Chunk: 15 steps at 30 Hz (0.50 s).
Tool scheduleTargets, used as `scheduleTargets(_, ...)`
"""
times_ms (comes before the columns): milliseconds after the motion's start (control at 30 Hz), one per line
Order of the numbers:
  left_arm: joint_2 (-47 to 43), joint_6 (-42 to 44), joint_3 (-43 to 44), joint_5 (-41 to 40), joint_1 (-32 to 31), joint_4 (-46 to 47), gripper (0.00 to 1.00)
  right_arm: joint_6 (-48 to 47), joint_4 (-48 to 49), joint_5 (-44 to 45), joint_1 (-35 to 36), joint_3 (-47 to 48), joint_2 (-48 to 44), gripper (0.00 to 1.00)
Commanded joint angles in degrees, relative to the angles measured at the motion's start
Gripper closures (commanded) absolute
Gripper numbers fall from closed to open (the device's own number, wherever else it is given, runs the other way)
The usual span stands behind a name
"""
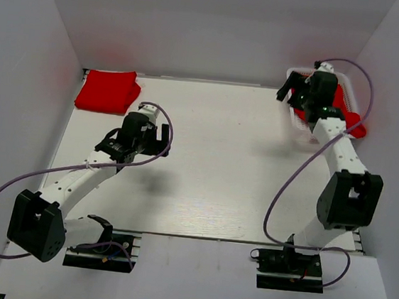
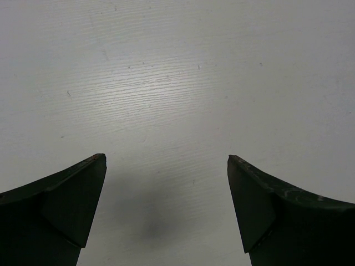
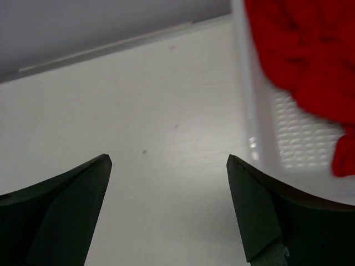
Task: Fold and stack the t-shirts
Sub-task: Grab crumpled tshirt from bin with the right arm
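My right pincer point(image 3: 169, 160) hung spread and empty over the counter point(image 3: 138, 122), the basket point(image 3: 260, 138) of loose shirts point(image 3: 310, 50) just to its right. Best, I judged, to swing over the rim and pinch one shirt only. My left pincer point(image 2: 166, 158), spread too, held nothing.

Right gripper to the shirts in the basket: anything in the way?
Yes. The basket's white mesh wall stands between the open right gripper, over the table outside it, and the red shirts inside. Nothing else visible.
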Motion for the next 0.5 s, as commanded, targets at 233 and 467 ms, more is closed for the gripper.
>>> scheduleTargets(233, 5.0, 2.3, 6.2, -1.2, 0.7, 2.9, 0.00, -10.0, -17.0, 14.1, -10.5, 37.0, 30.0, 0.10)
scheduleTargets(467, 9.5, 3.6, 7.8, -1.2, 0.7, 3.5, 0.00, -17.2, -17.1, 13.8, -15.6, 50.7, 43.6, 0.10)
